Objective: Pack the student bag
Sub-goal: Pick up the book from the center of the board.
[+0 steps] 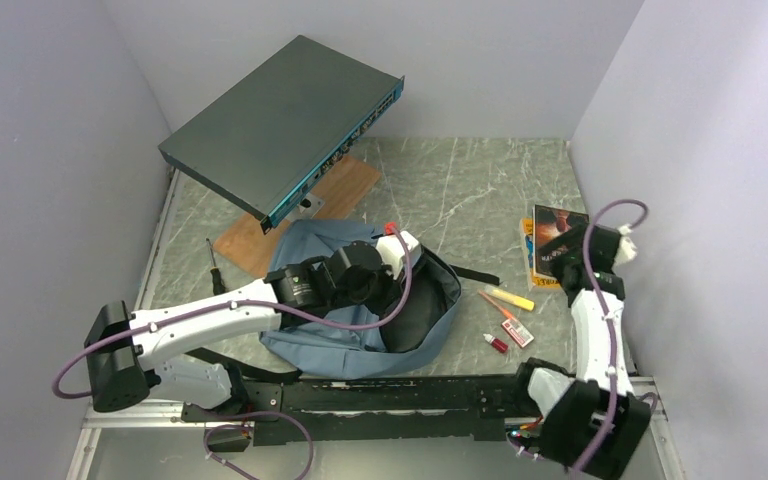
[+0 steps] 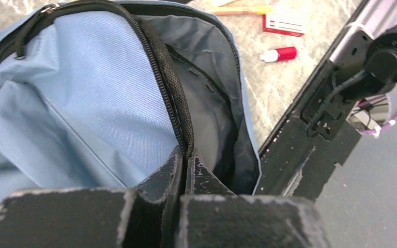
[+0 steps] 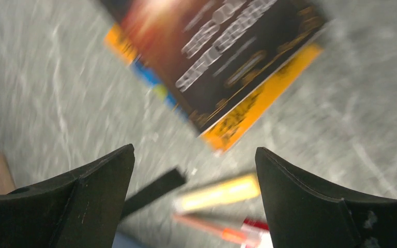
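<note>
The blue-grey student bag (image 1: 355,340) lies in the middle of the table with its mouth open to the right. It fills much of the left wrist view (image 2: 82,103). My left gripper (image 2: 187,155) is shut on the bag's black zipper edge (image 2: 173,98) and holds the flap up. Over the bag in the top view, the left gripper (image 1: 405,250) is mostly hidden by the wrist. My right gripper (image 3: 194,170) is open and empty above the table, over the book (image 3: 222,57) and the yellow marker (image 3: 219,194). In the top view the right gripper (image 1: 570,250) hangs over the book (image 1: 552,235).
A flat dark grey metal box (image 1: 280,125) leans at the back left over a wooden board (image 1: 340,190). A yellow marker (image 1: 512,298), an orange pen (image 1: 495,305), a red-white eraser box (image 1: 518,333) and a small red bottle (image 1: 496,343) lie right of the bag. A screwdriver (image 1: 214,265) lies at the left.
</note>
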Available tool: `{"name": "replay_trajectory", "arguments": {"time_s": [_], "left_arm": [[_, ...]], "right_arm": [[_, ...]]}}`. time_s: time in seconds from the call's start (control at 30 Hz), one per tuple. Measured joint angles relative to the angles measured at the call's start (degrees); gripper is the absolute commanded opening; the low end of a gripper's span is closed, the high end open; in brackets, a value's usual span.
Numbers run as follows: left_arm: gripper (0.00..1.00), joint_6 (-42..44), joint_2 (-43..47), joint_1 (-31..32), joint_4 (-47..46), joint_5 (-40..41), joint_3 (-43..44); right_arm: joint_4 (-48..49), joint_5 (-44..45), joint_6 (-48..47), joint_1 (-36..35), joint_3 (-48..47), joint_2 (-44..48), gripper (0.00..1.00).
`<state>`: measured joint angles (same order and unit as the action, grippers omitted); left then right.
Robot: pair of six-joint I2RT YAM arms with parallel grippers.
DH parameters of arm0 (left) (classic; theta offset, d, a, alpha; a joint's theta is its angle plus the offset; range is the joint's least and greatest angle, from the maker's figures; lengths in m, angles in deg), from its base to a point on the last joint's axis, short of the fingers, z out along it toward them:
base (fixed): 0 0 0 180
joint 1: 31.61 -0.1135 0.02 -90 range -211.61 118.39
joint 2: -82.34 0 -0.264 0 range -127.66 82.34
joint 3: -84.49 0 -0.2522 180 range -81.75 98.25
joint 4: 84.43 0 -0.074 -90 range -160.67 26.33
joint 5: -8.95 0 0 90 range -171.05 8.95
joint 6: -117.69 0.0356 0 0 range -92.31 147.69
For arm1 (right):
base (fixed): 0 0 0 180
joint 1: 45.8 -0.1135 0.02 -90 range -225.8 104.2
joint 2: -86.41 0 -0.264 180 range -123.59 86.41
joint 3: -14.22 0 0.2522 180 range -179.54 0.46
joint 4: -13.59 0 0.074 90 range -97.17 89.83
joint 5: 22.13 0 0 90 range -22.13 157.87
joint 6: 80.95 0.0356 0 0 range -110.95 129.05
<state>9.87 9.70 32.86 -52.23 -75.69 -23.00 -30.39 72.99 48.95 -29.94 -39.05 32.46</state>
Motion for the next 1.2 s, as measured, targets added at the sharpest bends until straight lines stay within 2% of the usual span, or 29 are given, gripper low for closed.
{"name": "replay_trajectory", "arguments": {"time_s": [0.17, 0.4, 0.53, 0.73, 0.83, 0.9, 1.2], "left_arm": [[0.00, 0.1, -0.5, -0.3, 1.2, -3.9, 0.8], [0.00, 0.1, -1.8, -0.5, 2.0, -7.2, 1.5], [0.00, 0.1, -2.3, -0.5, 2.1, -8.0, 1.5], [0.00, 0.2, -3.0, -0.5, 2.8, -8.1, 2.6], [0.00, 0.4, -3.8, -0.5, 3.5, -8.3, 3.5], [0.00, 0.6, -4.1, -0.5, 3.7, -8.4, 3.9], [0.00, 0.6, -4.1, -0.5, 3.8, -8.4, 4.1]], "right_arm": [[11.0, -4.0, 0.7, 16.6, 6.1, -2.5, 0.90], [25.4, -11.8, 1.9, 30.9, 14.8, -1.9, 0.90], [34.6, -19.6, 2.6, 36.9, 18.4, -6.7, 0.85], [50.5, -31.5, 3.8, 40.2, 20.4, -18.8, 0.76], [56.8, -35.5, 4.5, 40.2, 20.6, -23.7, 0.67], [61.1, -37.2, 5.0, 40.3, 20.8, -26.8, 0.59], [70.4, -40.3, 6.6, 40.4, 21.6, -32.7, 0.44]]}}
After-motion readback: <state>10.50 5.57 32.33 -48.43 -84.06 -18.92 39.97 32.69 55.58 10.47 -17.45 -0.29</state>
